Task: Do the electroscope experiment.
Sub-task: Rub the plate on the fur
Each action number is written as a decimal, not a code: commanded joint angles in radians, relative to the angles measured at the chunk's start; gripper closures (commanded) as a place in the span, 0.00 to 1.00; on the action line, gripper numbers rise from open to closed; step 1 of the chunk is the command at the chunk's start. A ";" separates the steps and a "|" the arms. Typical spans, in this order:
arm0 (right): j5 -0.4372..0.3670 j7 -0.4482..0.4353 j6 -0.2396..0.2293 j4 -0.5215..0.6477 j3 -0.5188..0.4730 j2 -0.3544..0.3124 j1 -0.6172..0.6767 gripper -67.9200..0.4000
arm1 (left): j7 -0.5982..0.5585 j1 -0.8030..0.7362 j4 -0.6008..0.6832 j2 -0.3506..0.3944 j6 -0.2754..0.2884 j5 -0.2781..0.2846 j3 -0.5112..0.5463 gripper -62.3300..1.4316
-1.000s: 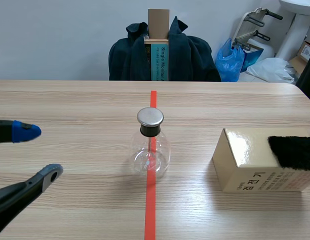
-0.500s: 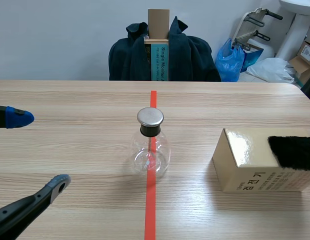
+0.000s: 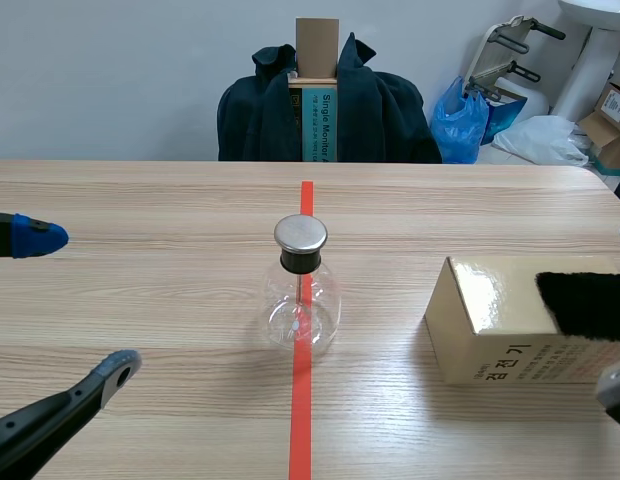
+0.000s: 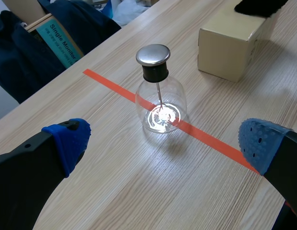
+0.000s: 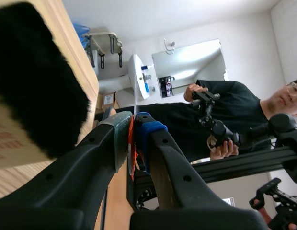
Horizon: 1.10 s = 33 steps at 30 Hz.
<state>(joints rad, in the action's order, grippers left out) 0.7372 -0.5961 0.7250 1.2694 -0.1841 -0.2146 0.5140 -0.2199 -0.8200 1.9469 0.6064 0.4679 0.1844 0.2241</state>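
**Scene view.** The electroscope [image 3: 301, 290], a clear glass flask with a metal cap [image 3: 301, 233], stands on the orange-red tape line at the middle of the desk [image 3: 140, 300], well apart from every edge. It is upright, with its long axis vertical and the cap uppermost.

Two things have changed over the last second. The left claw [image 3: 80, 300], low by the desk's left edge, has spread its fingers wider and now holds that width. The right claw [image 3: 615, 388] has newly come into sight near the desk's right edge. It sits on the robot's side of the box [image 3: 490, 320] that carries the black fur pad [image 3: 585, 303].

Judgement: the flask is untouched, so the work is at the approach stage. The charging step appears to be in preparation on the right.

**Left wrist view.** The left claw is wide open and empty. The electroscope stands ahead of it, between the lines of its fingers and clear of both. A thin pin hangs straight down from the cap inside the glass.

**Right wrist view.** The right claw is closed, its pads pinching a thin strip [image 5: 131, 143] that shows orange-red at the pads. I cannot tell what the strip is. The fur pad lies just beside the claw.
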 commanded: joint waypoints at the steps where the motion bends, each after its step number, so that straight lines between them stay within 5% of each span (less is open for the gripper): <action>1: 0.005 -0.022 0.058 0.000 -0.006 -0.007 -0.023 0.98 | -0.018 0.001 0.004 -0.002 -0.002 0.014 0.003 0.00; 9: 0.047 -0.107 0.058 -0.095 -0.004 0.005 -0.060 0.98 | -0.018 0.001 0.004 -0.002 -0.002 0.014 0.003 0.00; 20: 0.147 -0.101 0.058 -0.204 -0.008 0.004 -0.060 0.98 | -0.018 0.001 0.004 -0.002 -0.002 0.014 0.003 0.00; 28: 0.149 -0.069 0.058 -0.211 -0.014 0.001 -0.060 0.98 | -0.015 0.001 0.004 -0.002 -0.002 0.014 0.003 0.00; 33: 0.150 -0.177 0.058 -0.210 -0.013 0.002 -0.060 0.98 | -0.015 0.001 0.004 -0.002 -0.002 0.014 0.003 0.00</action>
<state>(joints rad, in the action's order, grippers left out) 0.8829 -0.7662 0.7433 1.0538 -0.1936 -0.2058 0.4576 -0.2195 -0.8200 1.9465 0.6064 0.4679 0.1844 0.2241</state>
